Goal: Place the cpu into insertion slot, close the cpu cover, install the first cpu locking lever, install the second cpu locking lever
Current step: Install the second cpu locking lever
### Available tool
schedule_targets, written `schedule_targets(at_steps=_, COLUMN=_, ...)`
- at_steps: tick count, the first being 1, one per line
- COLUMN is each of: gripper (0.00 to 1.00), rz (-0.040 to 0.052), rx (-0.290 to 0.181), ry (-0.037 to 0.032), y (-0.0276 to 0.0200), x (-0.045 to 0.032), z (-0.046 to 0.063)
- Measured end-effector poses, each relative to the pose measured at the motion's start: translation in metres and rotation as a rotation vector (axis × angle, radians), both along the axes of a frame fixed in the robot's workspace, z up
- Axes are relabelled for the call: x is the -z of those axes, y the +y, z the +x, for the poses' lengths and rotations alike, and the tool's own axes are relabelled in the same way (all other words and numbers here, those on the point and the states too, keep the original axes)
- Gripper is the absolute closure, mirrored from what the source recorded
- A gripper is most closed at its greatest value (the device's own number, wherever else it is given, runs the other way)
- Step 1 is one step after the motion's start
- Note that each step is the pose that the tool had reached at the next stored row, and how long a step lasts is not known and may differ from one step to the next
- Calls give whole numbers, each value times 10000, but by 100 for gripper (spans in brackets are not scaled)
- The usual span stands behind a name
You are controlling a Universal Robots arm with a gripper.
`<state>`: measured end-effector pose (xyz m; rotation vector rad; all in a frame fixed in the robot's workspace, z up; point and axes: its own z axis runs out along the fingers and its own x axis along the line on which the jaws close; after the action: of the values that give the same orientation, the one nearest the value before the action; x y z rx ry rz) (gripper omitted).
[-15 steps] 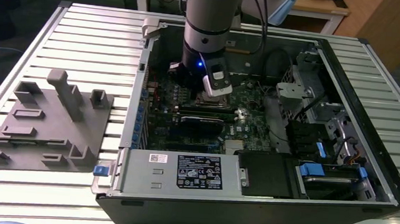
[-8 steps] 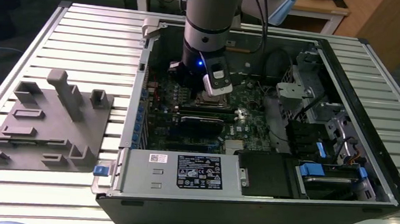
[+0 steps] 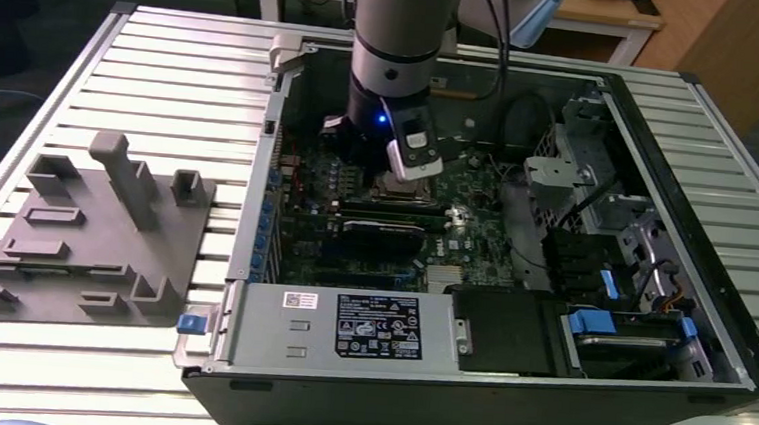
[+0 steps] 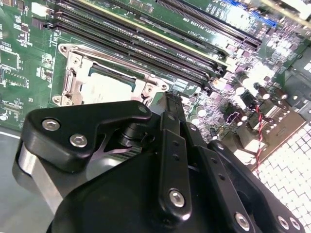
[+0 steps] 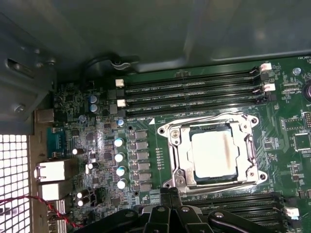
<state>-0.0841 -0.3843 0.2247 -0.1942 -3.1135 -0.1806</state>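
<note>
In the exterior view, even overhead light brightens the slatted counter (image 3: 75,372), while the inside of the open computer case (image 3: 653,121) lies in shadow and a small blue light glows on the arm (image 3: 394,53). In both wrist views the cpu (image 5: 214,154) glares to a washed-out white, and the perforated rear grille (image 5: 12,184) blows out bright. In the second wrist view the gripper (image 4: 170,104) looms dark and soft-edged up close, with the memory slots (image 4: 146,39) slanting steeply.
</note>
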Motion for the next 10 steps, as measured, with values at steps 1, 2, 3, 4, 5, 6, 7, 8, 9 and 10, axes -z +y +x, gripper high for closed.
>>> schedule_targets(at_steps=1, gripper=89, rz=0, rx=-1, ry=0, y=6, x=1, z=8)
schedule_targets(at_steps=2, gripper=89, rz=0, rx=0, ry=0, y=12, x=1, z=17)
schedule_targets(at_steps=3, gripper=89, rz=0, rx=1, ry=0, y=18, x=2, z=26)
schedule_targets(at_steps=4, gripper=89, rz=0, rx=0, ry=0, y=24, x=3, z=36)
schedule_targets(at_steps=5, gripper=89, rz=0, rx=0, ry=0, y=31, x=4, z=46)
schedule_targets(at_steps=6, gripper=89, rz=0, rx=1, ry=0, y=38, x=5, z=55)
schedule_targets(at_steps=7, gripper=89, rz=-1, rx=1, ry=1, y=45, x=5, z=66)
schedule_targets(at_steps=8, gripper=89, rz=-1, rx=0, ry=1, y=52, x=6, z=75)
schedule_targets(at_steps=9, gripper=89, rz=-1, rx=0, ry=1, y=59, x=6, z=85)
schedule_targets(at_steps=10, gripper=89, rz=-1, rx=0, ry=0, y=65, x=7, z=94)
